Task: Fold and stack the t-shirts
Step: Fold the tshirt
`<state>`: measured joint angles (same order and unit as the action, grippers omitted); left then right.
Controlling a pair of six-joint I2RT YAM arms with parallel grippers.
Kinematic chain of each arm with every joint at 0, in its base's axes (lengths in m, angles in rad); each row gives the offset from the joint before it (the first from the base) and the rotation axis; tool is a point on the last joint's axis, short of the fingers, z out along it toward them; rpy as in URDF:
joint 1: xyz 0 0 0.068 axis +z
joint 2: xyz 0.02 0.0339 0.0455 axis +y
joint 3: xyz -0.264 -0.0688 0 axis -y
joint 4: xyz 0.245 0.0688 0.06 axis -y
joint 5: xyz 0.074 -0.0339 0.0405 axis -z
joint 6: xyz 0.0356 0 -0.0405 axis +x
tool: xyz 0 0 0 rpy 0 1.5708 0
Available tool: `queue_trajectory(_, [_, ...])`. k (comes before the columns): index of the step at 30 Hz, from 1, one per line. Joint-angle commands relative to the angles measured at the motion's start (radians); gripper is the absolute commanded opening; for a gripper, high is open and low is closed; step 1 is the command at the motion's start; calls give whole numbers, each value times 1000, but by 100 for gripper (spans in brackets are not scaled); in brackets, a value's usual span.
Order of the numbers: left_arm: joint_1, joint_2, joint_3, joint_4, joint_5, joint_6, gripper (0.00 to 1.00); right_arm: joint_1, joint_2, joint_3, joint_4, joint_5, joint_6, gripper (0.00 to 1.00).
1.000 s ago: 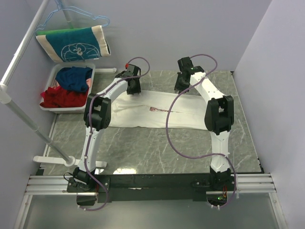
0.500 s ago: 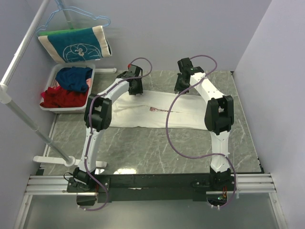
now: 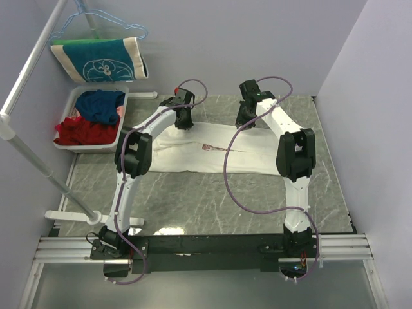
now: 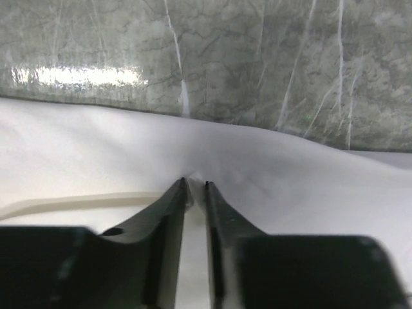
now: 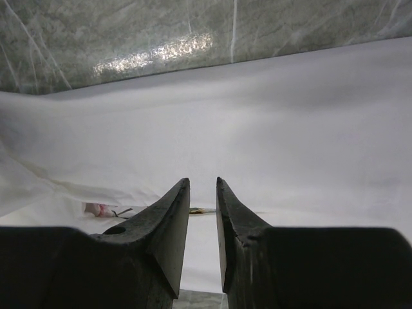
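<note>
Two hands work at the far edge of the cream-white t-shirt, which lies as a long folded band across the far half of the table. Here the left hand pinches a puckered ridge of cloth, and the right hand is partly open above the cloth.

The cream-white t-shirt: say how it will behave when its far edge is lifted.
Likely floppy: the t-shirt lies flat and puckers where the left gripper pinches it, so it should sag between grips. Probably light: thin cloth, layers lying flat. It may drag rather than slide freely on the marbled table.
</note>
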<state>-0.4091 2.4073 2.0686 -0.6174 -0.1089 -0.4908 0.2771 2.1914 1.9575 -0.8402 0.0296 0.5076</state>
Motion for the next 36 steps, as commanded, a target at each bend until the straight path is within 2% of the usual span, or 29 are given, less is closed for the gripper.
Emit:
queue_trajectory(1, [-10, -17, 42, -22, -38, 15, 17, -4, -7, 0, -5, 9, 9, 31])
queue_trajectory(2, [-10, -19, 41, -24, -41, 15, 11, -4, -7, 1, -7, 10, 8, 31])
queue_trajectory(5, [-10, -37, 44, -28, -60, 20, 1, -3, -7, 3, -7, 9, 11, 31])
queue_trajectory(14, [-28, -160, 2, -68, -97, 17, 1, -3, -10, -3, 1, 3, 16, 31])
queue_trajectory(20, [-68, -301, -206, -39, -144, 15, 1, -4, -16, -15, 7, -5, 12, 31])
queue_trajectory(28, [-111, -396, -300, -114, -149, -34, 1, -4, -38, -46, 16, -14, 0, 31])
queue_trajectory(36, [-204, -488, -465, -182, -137, -124, 4, -7, -42, -39, 3, -19, -7, 31])
